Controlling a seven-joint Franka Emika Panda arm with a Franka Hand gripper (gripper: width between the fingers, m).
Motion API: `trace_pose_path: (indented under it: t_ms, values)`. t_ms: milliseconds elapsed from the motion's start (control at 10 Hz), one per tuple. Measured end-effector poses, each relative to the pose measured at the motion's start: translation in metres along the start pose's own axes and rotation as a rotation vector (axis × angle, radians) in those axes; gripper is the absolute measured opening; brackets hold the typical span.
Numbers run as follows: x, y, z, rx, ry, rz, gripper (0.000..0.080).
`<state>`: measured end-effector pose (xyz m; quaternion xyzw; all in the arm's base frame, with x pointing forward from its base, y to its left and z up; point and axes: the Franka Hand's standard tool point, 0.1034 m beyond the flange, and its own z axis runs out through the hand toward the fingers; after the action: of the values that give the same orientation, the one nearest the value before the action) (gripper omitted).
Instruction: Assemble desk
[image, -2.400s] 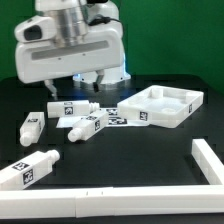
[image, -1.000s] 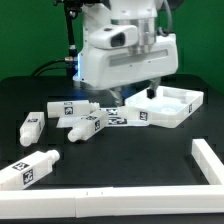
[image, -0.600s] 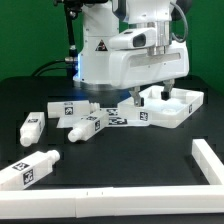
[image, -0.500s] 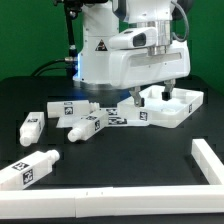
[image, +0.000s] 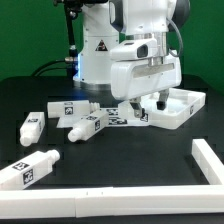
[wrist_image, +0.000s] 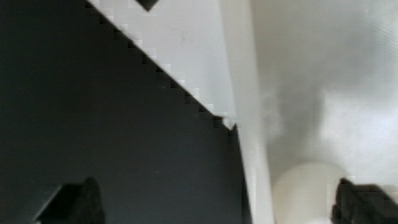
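Note:
The white desk top lies flat at the exterior view's right, rim up. My gripper hangs low over its near-left edge. In the wrist view the gripper is open, one dark fingertip over the black table and the other over the inside of the desk top, so the rim wall stands between the jaws, untouched. Four white tagged legs lie loose on the table: one, a second, a third and a fourth nearest the front.
The marker board lies flat between the legs and the desk top, partly behind the arm. A raised white L-shaped rail borders the table's front and right. The big white arm body hides the table's back middle.
The arm has swung from over the legs toward the exterior view's right and come down, so the gripper now sits at the desk top's near-left rim. The desk top has shifted slightly right and toward the front; the legs have not moved.

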<state>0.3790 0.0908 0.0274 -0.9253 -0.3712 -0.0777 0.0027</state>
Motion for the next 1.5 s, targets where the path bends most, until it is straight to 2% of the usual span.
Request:
trace_pose_path:
  t_ms: [800, 900, 1000, 1100, 1500]
  values:
    - [0.000, 0.000, 0.000, 0.000, 0.000, 0.000, 0.0649]
    - [-0.004, 0.002, 0.002, -0.001, -0.001, -0.008, 0.0649]
    - [-0.013, 0.006, 0.004, 0.041, -0.061, 0.009, 0.0649]
    - [-0.014, 0.010, 0.004, 0.048, -0.072, 0.021, 0.0649]
    - [-0.024, 0.000, 0.018, 0.065, -0.091, 0.031, 0.0649]
